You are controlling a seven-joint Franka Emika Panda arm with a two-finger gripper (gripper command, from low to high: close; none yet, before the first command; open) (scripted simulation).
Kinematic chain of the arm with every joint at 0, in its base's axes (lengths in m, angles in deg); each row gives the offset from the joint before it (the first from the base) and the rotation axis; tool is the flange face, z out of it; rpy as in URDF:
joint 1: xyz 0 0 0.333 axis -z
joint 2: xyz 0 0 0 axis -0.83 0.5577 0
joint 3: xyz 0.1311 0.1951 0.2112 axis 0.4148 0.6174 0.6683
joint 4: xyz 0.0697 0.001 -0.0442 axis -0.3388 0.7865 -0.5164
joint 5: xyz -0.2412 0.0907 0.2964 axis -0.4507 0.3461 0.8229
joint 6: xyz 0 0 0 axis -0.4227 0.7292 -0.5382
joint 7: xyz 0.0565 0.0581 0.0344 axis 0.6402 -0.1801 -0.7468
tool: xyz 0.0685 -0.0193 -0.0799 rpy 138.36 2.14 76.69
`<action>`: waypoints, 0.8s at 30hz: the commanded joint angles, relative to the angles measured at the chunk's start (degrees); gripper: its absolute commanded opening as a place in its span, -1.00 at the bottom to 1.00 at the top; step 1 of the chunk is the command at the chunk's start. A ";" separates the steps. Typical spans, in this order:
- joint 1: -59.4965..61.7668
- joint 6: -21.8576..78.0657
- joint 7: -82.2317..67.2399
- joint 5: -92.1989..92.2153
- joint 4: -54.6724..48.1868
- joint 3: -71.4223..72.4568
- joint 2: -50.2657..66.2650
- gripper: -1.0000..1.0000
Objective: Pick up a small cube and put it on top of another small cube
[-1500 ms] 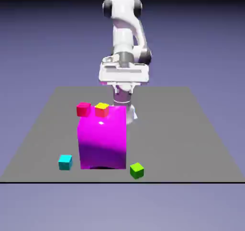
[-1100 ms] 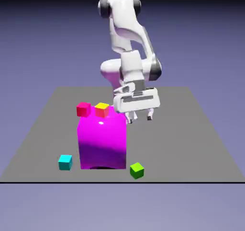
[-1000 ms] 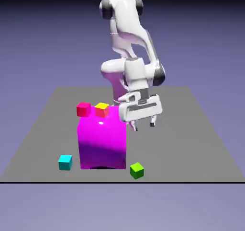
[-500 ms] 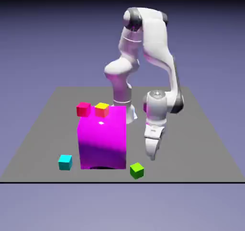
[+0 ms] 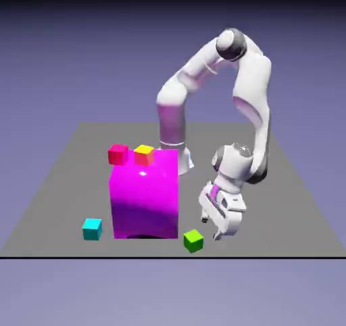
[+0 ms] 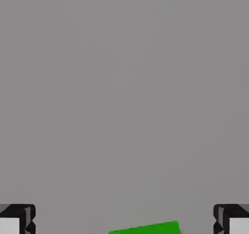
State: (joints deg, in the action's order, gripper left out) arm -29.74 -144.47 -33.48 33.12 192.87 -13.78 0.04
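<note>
The small bright green cube (image 5: pixel 193 240) rests on the grey table near its front edge, just right of the big magenta cube (image 5: pixel 144 195). My gripper (image 5: pixel 210 227) hangs low, just right of and slightly above the green cube, open with nothing between its fingers. In the hand view the green cube (image 6: pixel 146 227) shows as a strip at the bottom edge, between the two fingertips (image 6: pixel 17 219) and apart from both. A cyan small cube (image 5: pixel 92 228) lies left of the magenta cube. A yellow small cube (image 5: pixel 143 155) and a red small cube (image 5: pixel 118 153) show at the magenta cube's top far edge.
The big magenta cube stands close to the left of my hand and rises above it. The table's front edge (image 5: pixel 173 256) runs just below the green cube. The arm's base (image 5: pixel 172 142) stands behind the magenta cube.
The arm has swung down and toward the table's front edge, bringing the open gripper from above the magenta cube to just beside the green cube. No cube has moved.
</note>
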 commanded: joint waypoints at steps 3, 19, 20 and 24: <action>-2.10 -1.26 -3.55 -0.48 0.92 -3.45 1.76 0.00; -0.94 -0.60 -3.75 -0.13 1.05 -3.06 1.15 -1.00; 1.12 0.75 -2.87 -0.93 0.79 -2.08 -0.43 -1.00; 9.41 6.74 5.75 -9.97 -2.22 3.07 -8.74 -1.00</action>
State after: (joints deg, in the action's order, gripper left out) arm -20.33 -137.67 -27.72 23.14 190.65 -10.71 -8.69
